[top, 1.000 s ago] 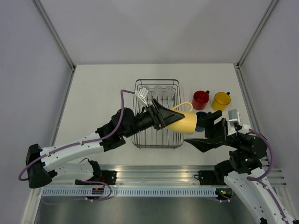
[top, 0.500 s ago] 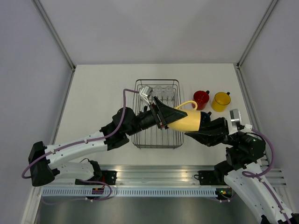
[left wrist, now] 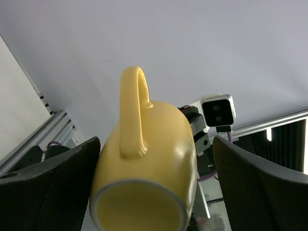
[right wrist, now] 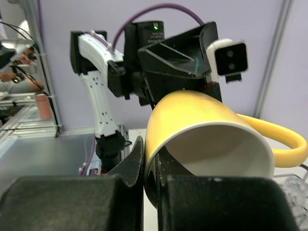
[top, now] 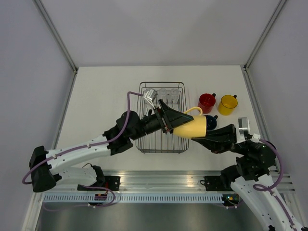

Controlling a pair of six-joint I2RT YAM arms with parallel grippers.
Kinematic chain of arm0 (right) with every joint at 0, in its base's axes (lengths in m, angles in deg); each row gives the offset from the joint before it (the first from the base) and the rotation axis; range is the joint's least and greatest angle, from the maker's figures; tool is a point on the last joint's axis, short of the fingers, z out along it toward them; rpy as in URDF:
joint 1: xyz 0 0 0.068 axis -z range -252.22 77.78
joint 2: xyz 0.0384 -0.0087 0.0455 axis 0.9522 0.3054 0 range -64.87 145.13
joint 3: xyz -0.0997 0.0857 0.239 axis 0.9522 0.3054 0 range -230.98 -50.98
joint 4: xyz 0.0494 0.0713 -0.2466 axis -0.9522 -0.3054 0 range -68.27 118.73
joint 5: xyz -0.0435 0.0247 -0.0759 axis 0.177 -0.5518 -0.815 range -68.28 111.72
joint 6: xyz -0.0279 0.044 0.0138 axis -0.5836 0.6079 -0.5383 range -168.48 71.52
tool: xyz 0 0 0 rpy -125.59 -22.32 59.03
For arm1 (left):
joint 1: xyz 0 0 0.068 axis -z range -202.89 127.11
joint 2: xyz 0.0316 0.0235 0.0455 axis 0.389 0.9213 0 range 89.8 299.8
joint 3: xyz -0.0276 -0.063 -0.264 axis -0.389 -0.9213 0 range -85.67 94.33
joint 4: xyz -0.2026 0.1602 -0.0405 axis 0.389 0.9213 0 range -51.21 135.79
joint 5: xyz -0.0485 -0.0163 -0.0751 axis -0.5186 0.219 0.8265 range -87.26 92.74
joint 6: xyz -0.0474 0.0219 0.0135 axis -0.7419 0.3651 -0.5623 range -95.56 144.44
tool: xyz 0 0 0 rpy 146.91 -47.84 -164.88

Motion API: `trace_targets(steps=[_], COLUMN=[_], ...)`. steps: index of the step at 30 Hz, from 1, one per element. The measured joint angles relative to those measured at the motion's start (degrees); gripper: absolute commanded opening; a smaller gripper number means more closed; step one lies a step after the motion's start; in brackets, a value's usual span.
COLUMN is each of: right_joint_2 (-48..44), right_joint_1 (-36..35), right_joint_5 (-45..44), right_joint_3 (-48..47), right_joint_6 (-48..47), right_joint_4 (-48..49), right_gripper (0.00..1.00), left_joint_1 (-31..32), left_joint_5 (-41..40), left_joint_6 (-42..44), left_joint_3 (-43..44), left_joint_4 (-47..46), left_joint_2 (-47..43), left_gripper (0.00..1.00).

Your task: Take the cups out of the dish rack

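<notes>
We see the pale mug (top: 191, 127) lying sideways in the air over the dish rack's (top: 156, 143) right edge. Our right gripper (right wrist: 150, 161) pinches its rim wall, and our left gripper (left wrist: 154, 168) is spread wide around its base. The red mug (top: 206, 101), yellow mug (top: 227, 104) and dark blue mug (top: 211, 121) stand right of the rack. Clear tumblers (top: 167, 92) sit in its far end.

A white table (top: 106, 91) sits enclosed by pale grey walls (top: 159, 29) (matte, evenly lit). A metal rail (top: 159, 185) runs along the table's near edge.

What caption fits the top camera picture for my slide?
Right gripper pinches the rim of the pale yellow mug by the dish rack; left gripper open around it.
</notes>
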Motion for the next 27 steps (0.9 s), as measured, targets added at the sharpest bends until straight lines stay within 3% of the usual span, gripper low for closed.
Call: trace_targets(steps=[7, 12, 19, 27], right_joint_2=[-4.3, -3.6, 8.5, 18.8], right_joint_1=[-0.2, -0.2, -0.2, -0.2], right_joint_5=[-5.3, -14.6, -34.6, -55.0], right_joint_3=[-5.4, -11.3, -23.8, -29.9], right_joint_6=[-12.4, -20.7, -28.0, -29.4], right_joint_4=[-20.0, -36.7, -60.0, -78.1], right_gripper=[0.0, 0.0, 0.0, 0.01], left_joint_1=[0.0, -0.1, -0.1, -0.1], left_joint_5=[-9.3, -16.1, -21.0, -23.6], left_joint_6=[6.6, 12.5, 24.2, 35.8], left_joint_3=[0.0, 0.0, 0.0, 2.2], left_joint_4=[5.6, 10.4, 19.2, 33.0], left_joint_2=[-5.1, -10.6, -17.8, -25.8], left_gripper=[1.0, 1.0, 1.0, 1.0])
